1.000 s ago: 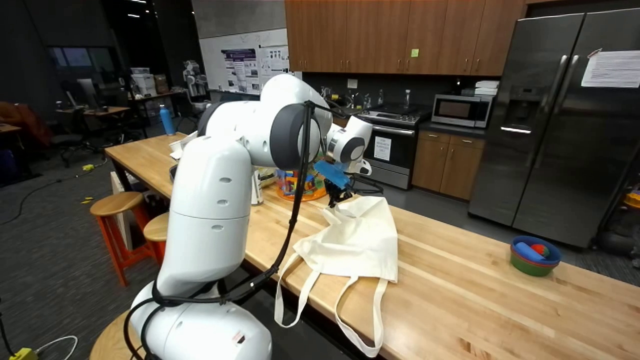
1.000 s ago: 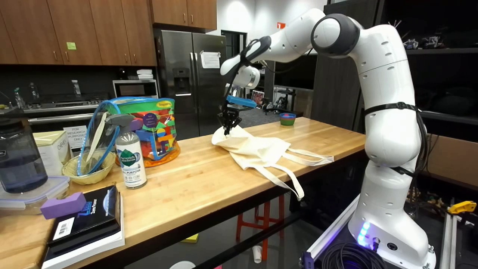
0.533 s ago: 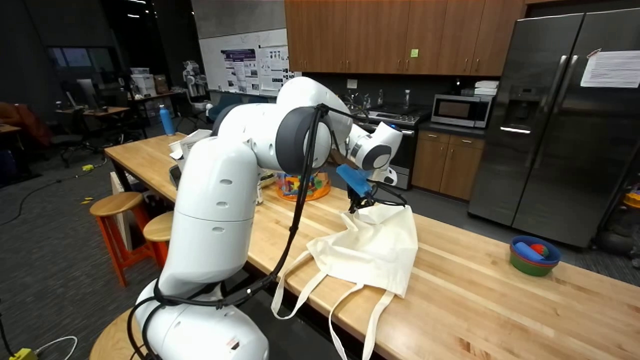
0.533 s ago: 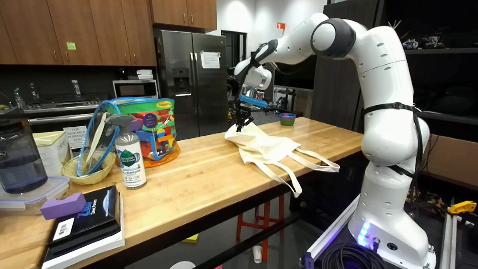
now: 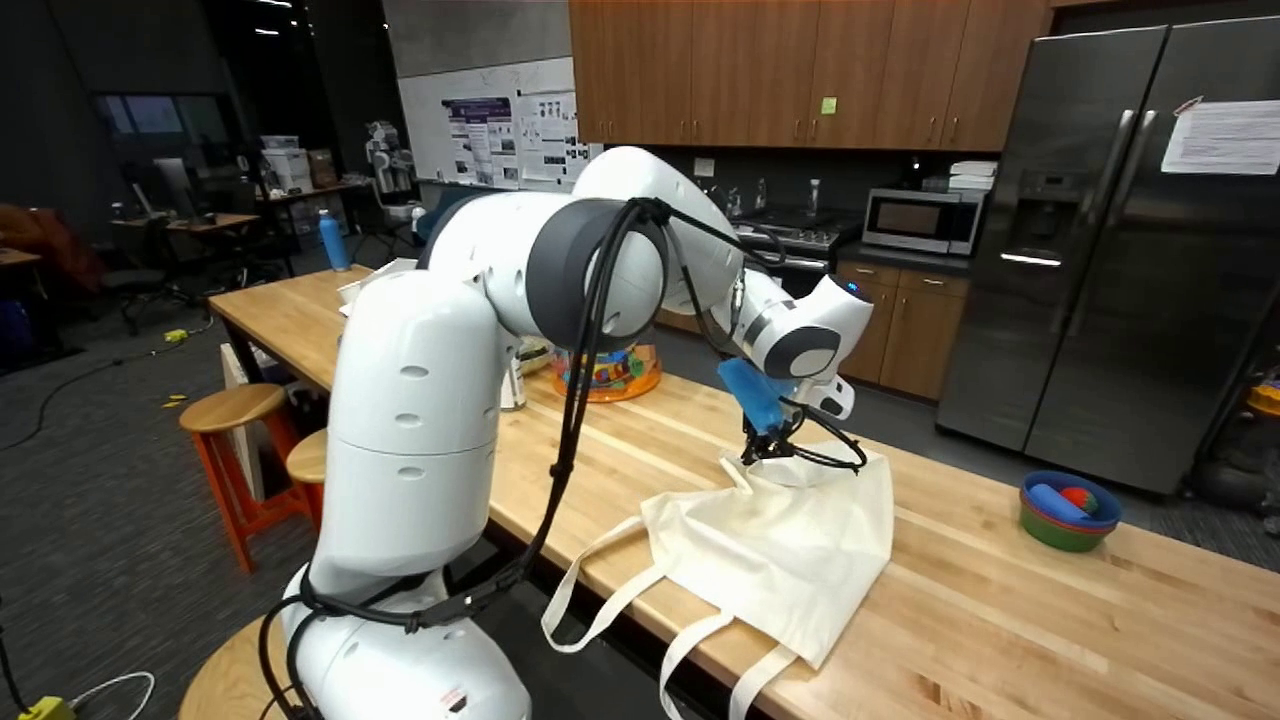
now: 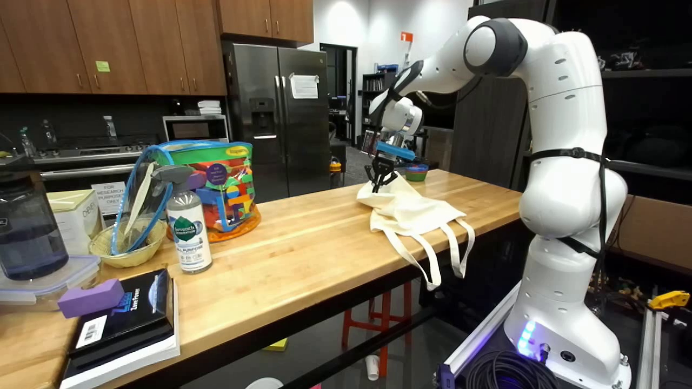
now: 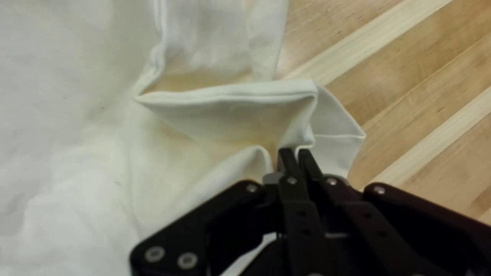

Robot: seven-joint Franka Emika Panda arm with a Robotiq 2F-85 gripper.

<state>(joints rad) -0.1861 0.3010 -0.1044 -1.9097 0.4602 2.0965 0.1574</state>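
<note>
My gripper (image 7: 294,151) is shut on a fold of the cream cloth bag (image 7: 76,134), its hem pinched between the black fingertips. In both exterior views the bag (image 5: 780,560) lies mostly flat on the wooden table, wrinkled and a little raised where it is held. Its straps trail over the table's edge. From an exterior view the gripper (image 6: 376,189) points down at the bag's end farthest from the straps. The fingertips are hard to make out from outside, but the wrist view shows them close together with cloth between.
A stack of coloured bowls (image 5: 1070,515) with small items inside stands farther along the table (image 5: 960,590). Toward the opposite end are a spray bottle (image 6: 189,232), a clear bag of toy blocks (image 6: 230,189), a basket (image 6: 130,248) and a black box (image 6: 127,308) bearing a purple block (image 6: 92,297).
My gripper has travelled along the table toward the bowls, dragging the bag with it. The bag has turned somewhat, and its straps have shifted over the edge. The grip stayed shut.
</note>
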